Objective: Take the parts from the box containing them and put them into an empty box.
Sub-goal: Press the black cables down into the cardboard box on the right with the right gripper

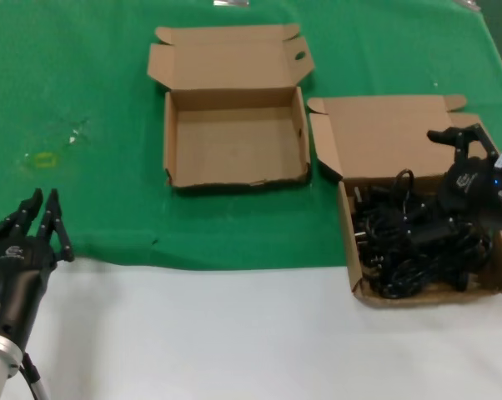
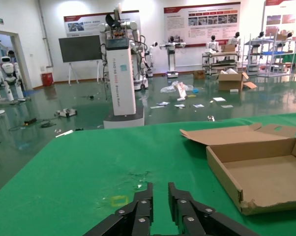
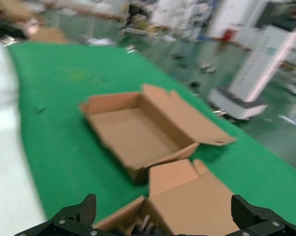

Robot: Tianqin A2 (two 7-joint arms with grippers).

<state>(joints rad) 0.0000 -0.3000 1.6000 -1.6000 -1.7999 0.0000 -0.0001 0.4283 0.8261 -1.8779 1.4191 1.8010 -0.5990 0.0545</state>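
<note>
Green cloth [image 1: 92, 100]; only head view shows tangled parts [image 1: 418, 242].

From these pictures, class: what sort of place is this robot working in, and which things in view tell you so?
Probably a robotics lab or showroom hall. Beyond the green-covered table stand a white humanoid robot, a tall white robot tower and wall display boards, on a wide glossy floor with shelving.

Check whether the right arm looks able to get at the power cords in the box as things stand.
Probably yes. The right gripper hangs open just above the power cords, which lie exposed in the cardboard box with its lid folded back. Nothing covers them.
</note>
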